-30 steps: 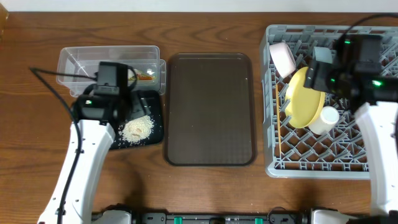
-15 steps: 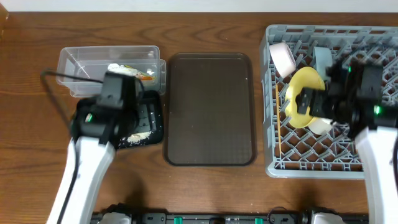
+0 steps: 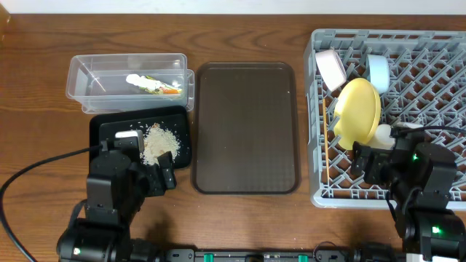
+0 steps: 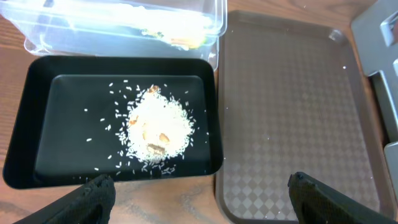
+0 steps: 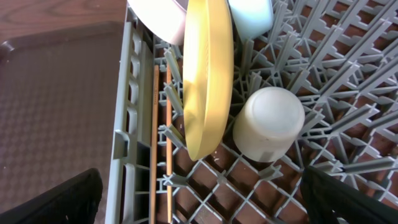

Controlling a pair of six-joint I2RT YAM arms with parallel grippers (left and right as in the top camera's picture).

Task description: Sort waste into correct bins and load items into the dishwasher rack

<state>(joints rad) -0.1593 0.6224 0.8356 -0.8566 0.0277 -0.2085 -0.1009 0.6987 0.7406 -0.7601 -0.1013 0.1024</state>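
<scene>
Right wrist view: round yellow plastic plate (image 5: 208, 74), on edge in large grey pegged plastic rack (image 5: 348, 74), directly ahead of right end effector (image 5: 202, 202), long axis running away. Right end effector wide, empty; left end effector (image 4: 199, 196) likewise, outside rack.

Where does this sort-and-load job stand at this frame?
It looks essentially finished.
Done: the scrap lies in the clear tub and the rice in the black tray. The yellow plate, white bowl, blue bowl, cup and chopsticks sit in the rack.
In hand: nothing. The left gripper and right gripper are open and empty.
Left: nothing visible outside the bins or rack.
</scene>
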